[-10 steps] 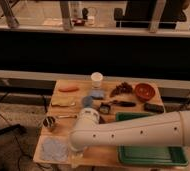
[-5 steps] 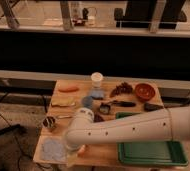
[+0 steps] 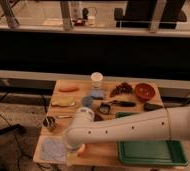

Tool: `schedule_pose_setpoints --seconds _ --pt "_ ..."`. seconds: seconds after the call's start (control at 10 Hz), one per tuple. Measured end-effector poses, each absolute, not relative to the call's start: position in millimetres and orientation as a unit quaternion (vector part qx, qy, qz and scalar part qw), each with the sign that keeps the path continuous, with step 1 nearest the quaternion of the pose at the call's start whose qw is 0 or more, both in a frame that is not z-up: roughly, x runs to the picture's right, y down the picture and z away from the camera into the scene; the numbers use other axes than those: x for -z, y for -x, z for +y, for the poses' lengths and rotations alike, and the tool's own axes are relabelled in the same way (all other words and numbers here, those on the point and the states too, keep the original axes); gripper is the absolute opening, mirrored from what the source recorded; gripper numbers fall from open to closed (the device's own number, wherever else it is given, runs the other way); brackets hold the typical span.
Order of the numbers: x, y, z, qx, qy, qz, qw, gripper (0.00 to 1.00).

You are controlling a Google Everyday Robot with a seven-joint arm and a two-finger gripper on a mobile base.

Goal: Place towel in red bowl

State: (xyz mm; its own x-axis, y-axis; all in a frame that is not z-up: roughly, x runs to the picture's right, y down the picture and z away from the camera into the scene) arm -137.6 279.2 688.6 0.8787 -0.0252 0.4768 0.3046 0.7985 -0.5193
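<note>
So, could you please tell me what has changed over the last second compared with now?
The arm has swung slightly further towards the picture's left and down, bringing the gripper to the right edge of the towel at the near corner of the table. Nothing is visibly lifted yet. The towel lies flat where it was; the red bowl and green tray have not moved.

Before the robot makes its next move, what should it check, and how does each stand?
1. The towel lies flat at the table's front left corner: ok.
2. The pincer hovers above the towel's right edge: ok.
3. Pincer has hold of the towel: cannot tell.
4. The red bowl is upright at the table's far right: ok.
5. Low route to the red bowl free: not ok, small dark items lie between.
</note>
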Motion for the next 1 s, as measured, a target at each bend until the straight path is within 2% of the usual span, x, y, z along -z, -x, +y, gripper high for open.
schedule_pose_setpoints --seconds 0.6,1.0 --pt "-703.0 184.5 276.8 0.122 0.284 -0.253 0.917 0.80" --pt "-713.3 209.6 290.1 0.119 0.295 -0.281 0.905 0.80"
